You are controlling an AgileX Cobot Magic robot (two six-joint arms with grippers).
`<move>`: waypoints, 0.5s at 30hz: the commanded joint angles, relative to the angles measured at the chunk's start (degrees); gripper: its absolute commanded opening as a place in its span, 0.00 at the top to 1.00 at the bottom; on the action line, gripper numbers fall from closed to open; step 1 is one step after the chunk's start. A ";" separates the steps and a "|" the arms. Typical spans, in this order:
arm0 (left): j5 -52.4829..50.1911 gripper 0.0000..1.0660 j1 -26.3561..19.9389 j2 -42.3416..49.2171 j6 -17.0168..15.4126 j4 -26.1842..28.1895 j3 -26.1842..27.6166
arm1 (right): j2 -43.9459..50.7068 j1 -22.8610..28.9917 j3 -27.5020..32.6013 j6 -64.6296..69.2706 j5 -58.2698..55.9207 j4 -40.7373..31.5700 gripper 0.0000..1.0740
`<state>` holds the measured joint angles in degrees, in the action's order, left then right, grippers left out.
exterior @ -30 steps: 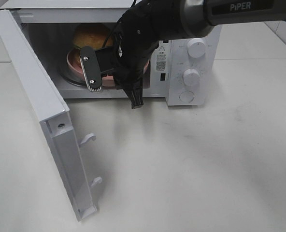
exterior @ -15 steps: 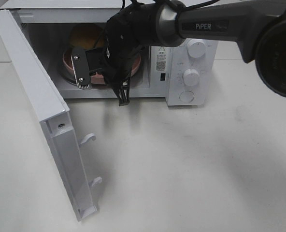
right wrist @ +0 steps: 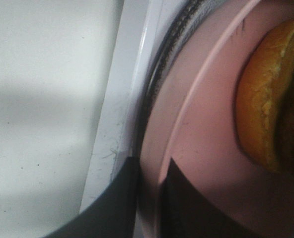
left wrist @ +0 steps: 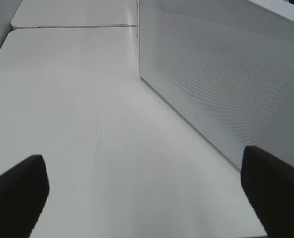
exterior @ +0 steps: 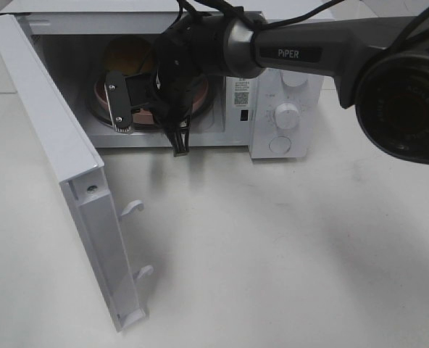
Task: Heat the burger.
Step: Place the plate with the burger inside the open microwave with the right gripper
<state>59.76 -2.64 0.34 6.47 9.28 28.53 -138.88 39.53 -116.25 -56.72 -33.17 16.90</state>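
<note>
Burger (exterior: 127,52) and pink plate (exterior: 100,93) sit inside the open microwave (exterior: 287,116) at the back edge of the worktop (exterior: 287,254). From the high camera, you see the right arm (exterior: 301,52) reach across the middle into the cavity. It hides most of the plate, and only the bun's top shows behind it. The door (exterior: 59,156) stands swung out toward the worktop's left edge. The bare stretch in front of the oven is your room for backing out.

From the left wrist, the left jaws are spread wide with nothing between them, over bare worktop. A white perforated panel (left wrist: 221,74) stands just beside them. I take it for the door's outer face, which would make this arm the nearer one for pushing it shut.

From the right wrist, the right jaws are closed across the plate's rim, one on each side. The burger lies beyond them toward the plate's middle, apart from the tips. The rim hangs close over the oven's white front sill (right wrist: 119,124), with the dark turntable ring (right wrist: 159,82) just inside it. I judge the plate is about placed. Your next move is a straight pull back over that sill, keeping clear of the door.
</note>
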 commanded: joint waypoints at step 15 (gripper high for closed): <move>-0.29 0.03 0.29 1.20 -0.52 -0.17 -0.06 | 3.15 -0.17 4.24 0.29 3.21 0.46 0.48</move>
<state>59.76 -2.64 0.34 6.36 9.22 28.53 -136.54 39.53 -112.41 -56.72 -30.54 17.25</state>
